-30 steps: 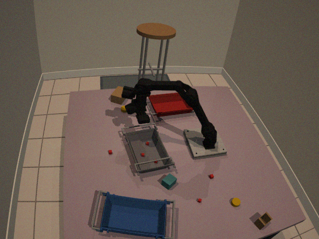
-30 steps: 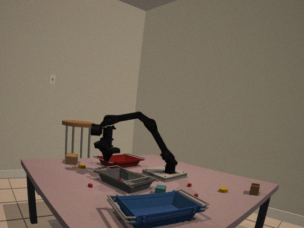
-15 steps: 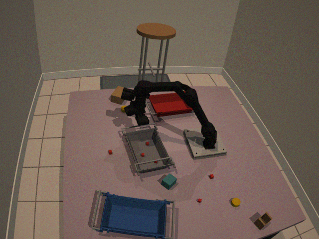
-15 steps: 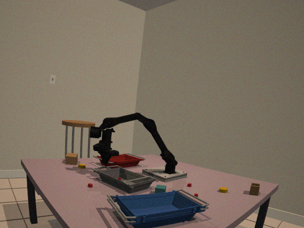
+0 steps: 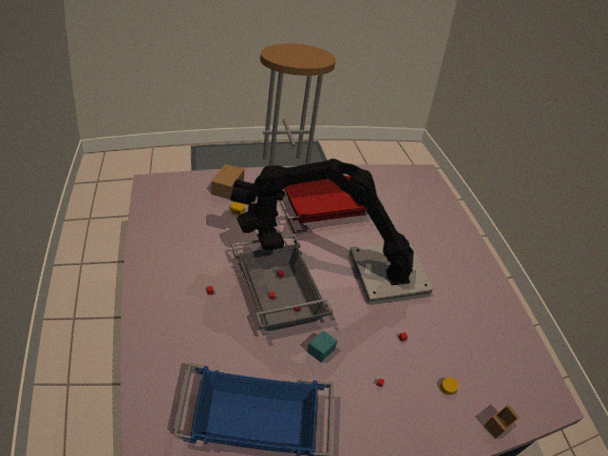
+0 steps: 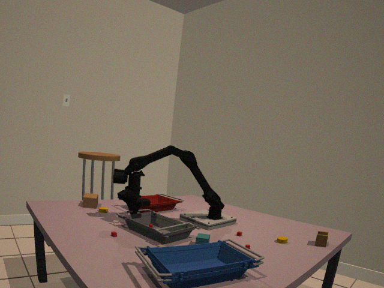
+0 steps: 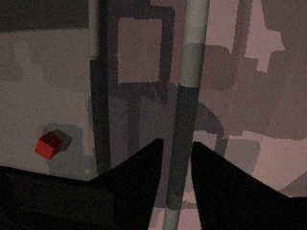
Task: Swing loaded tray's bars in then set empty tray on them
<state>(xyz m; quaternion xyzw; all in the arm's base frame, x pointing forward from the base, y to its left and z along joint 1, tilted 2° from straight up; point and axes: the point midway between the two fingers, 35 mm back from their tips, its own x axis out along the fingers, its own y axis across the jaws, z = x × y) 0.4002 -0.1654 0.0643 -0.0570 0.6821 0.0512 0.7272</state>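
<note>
The grey tray (image 5: 307,278) (image 6: 144,230) (image 7: 29,96) holds small red blocks (image 5: 280,274) (image 7: 47,147). Its near bar (image 5: 292,307) lies in across its top. Its far bar (image 5: 247,242) (image 7: 191,64) is swung out beyond the far end. My gripper (image 5: 271,246) (image 6: 134,212) (image 7: 177,148) points down at that far end. Its fingers are slightly apart, one on each side of the far bar, with gaps beside it. The blue tray (image 5: 255,412) (image 6: 201,263) is empty, both bars out. The red tray (image 5: 324,199) looks empty, and the arm hides part of it.
A teal block (image 5: 322,346) (image 6: 203,238) stands off the grey tray's near end. A tan block (image 5: 227,181) and a yellow disc (image 5: 237,208) lie at the back left. Another yellow disc (image 5: 449,386) and a brown open box (image 5: 501,422) lie at the front right.
</note>
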